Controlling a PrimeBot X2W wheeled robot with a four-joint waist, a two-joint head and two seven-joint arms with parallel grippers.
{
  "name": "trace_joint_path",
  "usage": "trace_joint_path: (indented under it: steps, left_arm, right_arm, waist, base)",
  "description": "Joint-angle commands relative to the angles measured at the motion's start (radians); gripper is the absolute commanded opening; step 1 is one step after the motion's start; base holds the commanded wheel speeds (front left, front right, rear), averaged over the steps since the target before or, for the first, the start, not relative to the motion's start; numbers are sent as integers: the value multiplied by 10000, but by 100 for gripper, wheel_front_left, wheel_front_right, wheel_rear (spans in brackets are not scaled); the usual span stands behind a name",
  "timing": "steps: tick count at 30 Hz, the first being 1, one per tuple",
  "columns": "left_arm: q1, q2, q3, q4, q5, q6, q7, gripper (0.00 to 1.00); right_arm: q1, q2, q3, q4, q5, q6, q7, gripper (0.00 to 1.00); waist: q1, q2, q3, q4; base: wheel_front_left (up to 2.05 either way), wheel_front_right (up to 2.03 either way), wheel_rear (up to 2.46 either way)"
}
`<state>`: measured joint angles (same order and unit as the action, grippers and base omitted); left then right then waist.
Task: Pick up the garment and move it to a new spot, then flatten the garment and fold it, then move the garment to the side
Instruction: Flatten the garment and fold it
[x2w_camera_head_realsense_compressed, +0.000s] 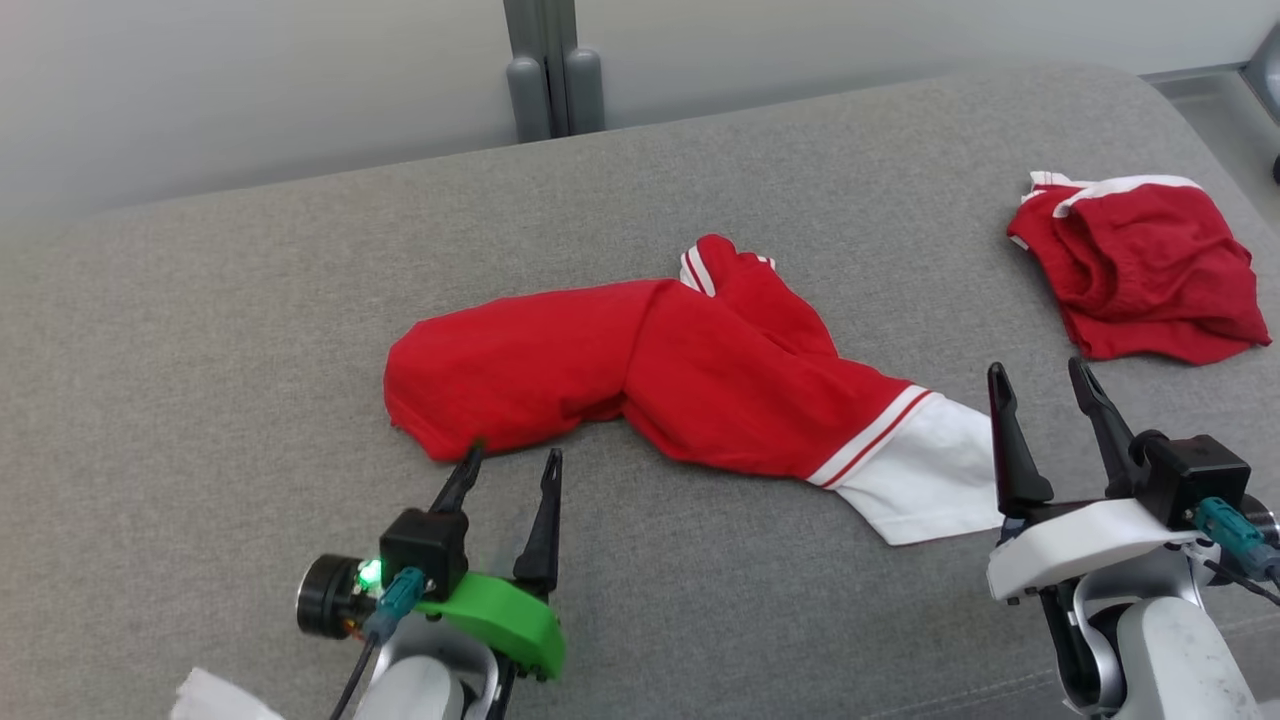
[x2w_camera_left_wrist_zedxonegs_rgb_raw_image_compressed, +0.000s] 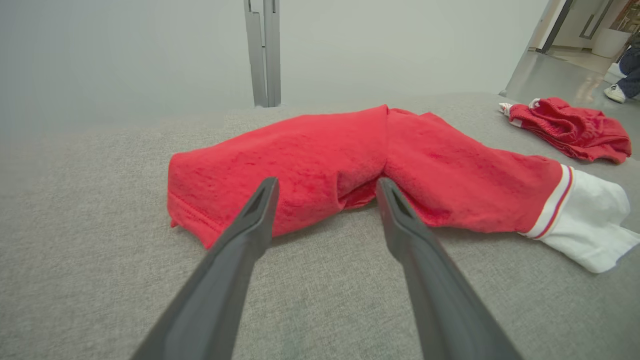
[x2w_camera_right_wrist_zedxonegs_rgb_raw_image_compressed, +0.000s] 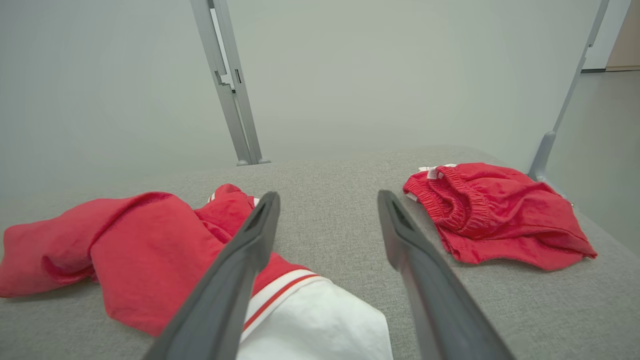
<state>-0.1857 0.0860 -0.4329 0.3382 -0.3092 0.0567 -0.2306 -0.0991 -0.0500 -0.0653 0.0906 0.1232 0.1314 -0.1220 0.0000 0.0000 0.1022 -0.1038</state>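
Note:
A red garment (x2w_camera_head_realsense_compressed: 680, 375) with a white sleeve end and red-white stripes lies crumpled across the middle of the grey cushion (x2w_camera_head_realsense_compressed: 200, 400); it also fills the left wrist view (x2w_camera_left_wrist_zedxonegs_rgb_raw_image_compressed: 350, 160) and the lower left of the right wrist view (x2w_camera_right_wrist_zedxonegs_rgb_raw_image_compressed: 140, 250). My left gripper (x2w_camera_head_realsense_compressed: 510, 462) stands open at the garment's near left hem, both fingertips above and short of the cloth edge, nothing between its fingers (x2w_camera_left_wrist_zedxonegs_rgb_raw_image_compressed: 250, 220). My right gripper (x2w_camera_head_realsense_compressed: 1042, 372) is open just right of the white sleeve end (x2w_camera_head_realsense_compressed: 925, 475), holding nothing.
A second red garment (x2w_camera_head_realsense_compressed: 1140, 265) with a white waistband lies bunched at the cushion's far right (x2w_camera_right_wrist_zedxonegs_rgb_raw_image_compressed: 495, 215). A grey post (x2w_camera_head_realsense_compressed: 550, 70) stands behind the cushion. A person's foot (x2w_camera_left_wrist_zedxonegs_rgb_raw_image_compressed: 617, 90) shows on the floor at the far right.

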Motion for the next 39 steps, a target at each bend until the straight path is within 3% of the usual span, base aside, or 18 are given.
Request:
trace_joint_path:
  steps: [1, 9, 19, 21, 22, 24, 30, 39]
  left_arm:
    - [-403, -37, -114, 156, 83, -73, 22, 100]
    - [-2284, -257, -624, 1605, 229, -48, 3, 100]
    - [-3566, -317, -586, 3858, -63, 587, -130, 100]
    - [-3695, -323, -570, 4101, -60, 638, -190, 57]
    - [-3755, -322, -542, 4199, -78, 647, -224, 31]
    - [-3847, -322, -489, 4260, -101, 654, -273, 0]
    - [-3969, -274, -427, 3792, 16, 539, -351, 0]
    - [-3669, 202, -643, 1514, 529, 476, -253, 0]
  right_arm:
    - [-184, -11, 74, 47, 78, -16, -90, 100]
    - [-624, -9, 263, 356, 261, -16, -395, 100]
    - [-920, -7, 89, 833, 334, -16, -814, 100]
    - [-935, -7, 54, 887, 331, -16, -863, 100]
    - [-931, -9, 42, 918, 333, -16, -902, 100]
    - [-935, -9, 23, 953, 346, -16, -938, 100]
    - [-935, -12, -23, 1098, 346, -16, -1022, 100]
    - [-679, -11, -148, 1212, 286, -16, -1031, 100]
  waist:
    - [0, 0, 342, -260]
    - [0, 0, 1226, -1096]
    - [0, 0, 1748, -1743]
    - [0, 0, 1752, -1748]
    - [0, 0, 1742, -1735]
    - [0, 0, 1705, -1673]
    - [0, 0, 1473, -1337]
    - [0, 0, 901, -757]
  base:
    - [0, 0, 0]
    - [0, 0, 0]
    - [0, 0, 0]
    - [0, 0, 0]
    - [0, 0, 0]
    - [0, 0, 0]
    - [0, 0, 0]
    - [0, 0, 0]
